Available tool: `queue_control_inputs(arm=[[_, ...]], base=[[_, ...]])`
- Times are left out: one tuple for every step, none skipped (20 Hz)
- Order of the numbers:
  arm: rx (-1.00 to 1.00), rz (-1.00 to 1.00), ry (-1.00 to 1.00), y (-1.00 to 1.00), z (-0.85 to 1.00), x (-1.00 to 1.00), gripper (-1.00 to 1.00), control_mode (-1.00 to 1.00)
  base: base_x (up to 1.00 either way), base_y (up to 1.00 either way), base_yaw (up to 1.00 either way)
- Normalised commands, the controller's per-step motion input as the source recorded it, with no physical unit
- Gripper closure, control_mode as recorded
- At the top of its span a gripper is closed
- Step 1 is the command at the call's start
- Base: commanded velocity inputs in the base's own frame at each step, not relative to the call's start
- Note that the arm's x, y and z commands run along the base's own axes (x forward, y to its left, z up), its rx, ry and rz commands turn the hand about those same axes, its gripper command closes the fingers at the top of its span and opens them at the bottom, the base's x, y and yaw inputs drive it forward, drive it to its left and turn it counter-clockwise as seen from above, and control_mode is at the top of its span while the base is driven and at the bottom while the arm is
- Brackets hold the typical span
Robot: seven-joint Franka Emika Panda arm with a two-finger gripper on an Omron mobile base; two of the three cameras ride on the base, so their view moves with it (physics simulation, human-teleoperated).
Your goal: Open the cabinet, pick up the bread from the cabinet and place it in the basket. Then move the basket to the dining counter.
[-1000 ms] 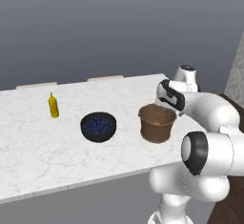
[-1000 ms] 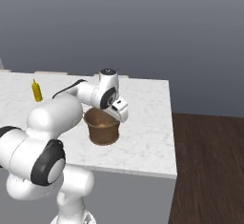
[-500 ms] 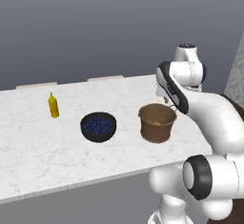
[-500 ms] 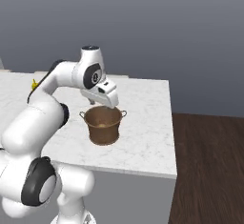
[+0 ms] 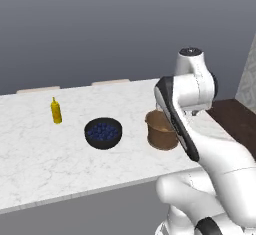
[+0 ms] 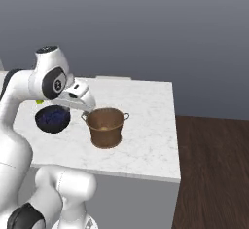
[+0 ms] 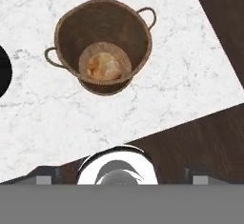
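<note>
On the white marble-look table (image 5: 40, 149), a small yellow bottle (image 5: 56, 111) stands at left, a dark bowl of blueberries (image 5: 103, 132) mid-frame, and the round brown woven basket (image 7: 102, 44) at right, holding the golden-brown bread roll (image 7: 104, 66). The tool (image 6: 86, 107) hangs spread and empty well clear of the basket, off to its side, so the basket looks delivered.

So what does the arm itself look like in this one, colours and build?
The arm is glossy white, made of rounded, bulbous link shells with dark grey to black joint bands and round dark end caps at the joints. No cables or sleeves show. The tool has a white boxy body with small dark markings; its finger tips are small and dark.
</note>
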Motion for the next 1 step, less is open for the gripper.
queue_control_inputs(arm=[[0.00,0.14,0.10,0.59,0.43,-0.04,-1.00,-1.00]], base=[[0.00,0.00,0.00]])
